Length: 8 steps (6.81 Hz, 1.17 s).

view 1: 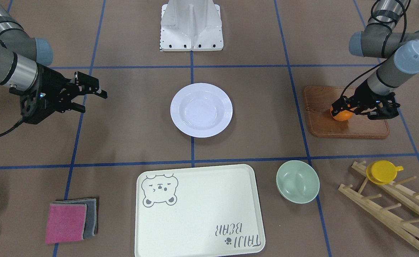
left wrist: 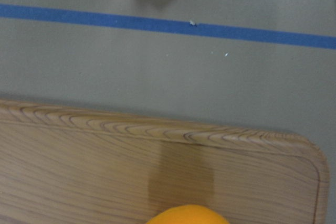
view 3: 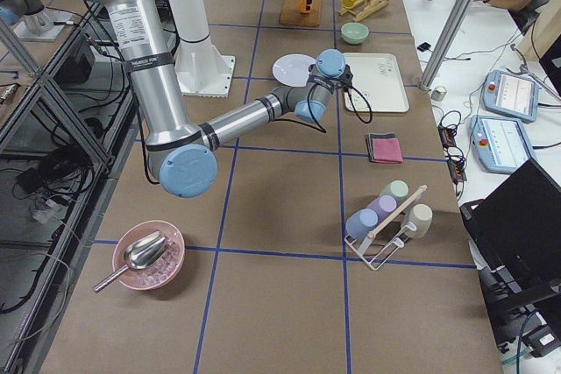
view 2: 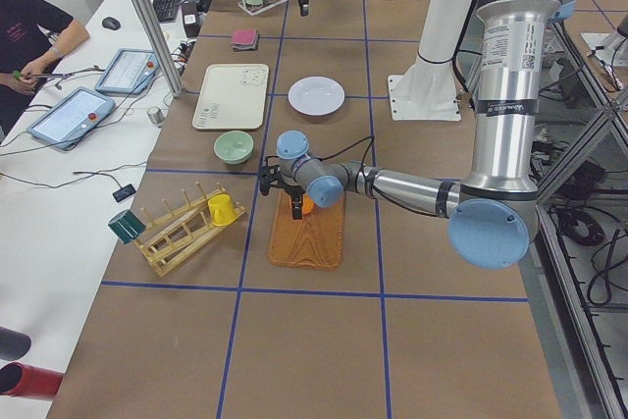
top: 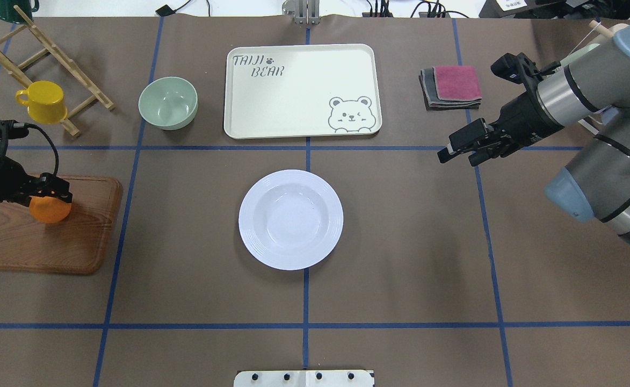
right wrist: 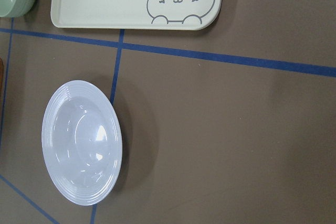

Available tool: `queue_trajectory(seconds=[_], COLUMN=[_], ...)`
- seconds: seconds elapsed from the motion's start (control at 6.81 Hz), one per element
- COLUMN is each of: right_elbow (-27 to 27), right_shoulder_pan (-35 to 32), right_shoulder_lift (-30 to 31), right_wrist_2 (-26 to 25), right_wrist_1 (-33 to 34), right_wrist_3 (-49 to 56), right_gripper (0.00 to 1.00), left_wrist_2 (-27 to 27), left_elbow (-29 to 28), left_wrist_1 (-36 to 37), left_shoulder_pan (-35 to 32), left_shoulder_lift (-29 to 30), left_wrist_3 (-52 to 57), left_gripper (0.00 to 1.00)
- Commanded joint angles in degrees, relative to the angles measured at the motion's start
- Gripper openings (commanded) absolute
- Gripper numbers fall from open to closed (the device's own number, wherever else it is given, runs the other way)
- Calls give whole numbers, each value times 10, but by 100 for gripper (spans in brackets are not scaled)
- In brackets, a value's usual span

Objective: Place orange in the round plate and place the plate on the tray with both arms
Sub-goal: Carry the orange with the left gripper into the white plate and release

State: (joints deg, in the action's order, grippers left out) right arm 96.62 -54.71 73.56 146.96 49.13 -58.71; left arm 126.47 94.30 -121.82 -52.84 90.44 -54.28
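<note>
**A:** How is the orange expected to handle, and where is it found?

**B:** The orange (top: 50, 210) is found over the wooden board (top: 51, 247), at the near left of the table. It is judged light and firm but easily bruised, with a slightly slick skin. It is best taken across its widest part with modest force.

**A:** And how is it placed relative to the jaws?

**B:** It is seated between the jaws of the left gripper (top: 51, 194), which are still wide open and only starting to close on it from either side. Much of the fruit is left showing beyond the fingers. Whether it is lifted clear of the board cannot be told.

**A:** What is made of the round plate?

**B:** The round plate (top: 250, 219) is seen empty at the table's centre, well apart from the orange. It is judged stiff, glossy and breakable. Hold should be taken on the wide ridged rim, at opposite edges, one edge by each arm.

**A:** And farther out?

**B:** The right gripper (top: 462, 153) is held above the table with its jaws parted and nothing between them, well apart from the plate. Farthest off, the tray (top: 298, 91) is laid flat and bare, beyond a blue tape line from the plate.
</note>
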Motion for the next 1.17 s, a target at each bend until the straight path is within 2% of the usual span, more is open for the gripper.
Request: queue_trajectory(seconds=[0.0,0.29,0.44,0.59,0.73,0.88,1.03], right_elbow=[0,0,-2,-5,-9,-34,-62], right_shoulder_pan=[0,1,6,25,32,36,39], right_shoulder_lift=[-1,-1,-2,-18,-18,-18,-24], right_wrist_2=[0,0,0,-1,-3,-9,-18], right_wrist_1=[0,0,0,0,-17,-74,-146], right_wrist_3=[0,0,0,-2,-4,-25,-72], right_gripper=[100,100,100,100,100,100,100], left_wrist_2=[0,0,3,2,-1,-31,-82], left_elbow=[3,11,33,84,141,149,142], left_wrist_1=[-2,-1,13,105,239,328,372], left_shoulder_pan=[6,9,9,9,21,71,130], left_shoulder_lift=[2,2,6,41,114,209,272], left_wrist_3=[-33,-49,-50,-53,-92,-160,-200], left_gripper=[85,62,63,64,65,65,65])
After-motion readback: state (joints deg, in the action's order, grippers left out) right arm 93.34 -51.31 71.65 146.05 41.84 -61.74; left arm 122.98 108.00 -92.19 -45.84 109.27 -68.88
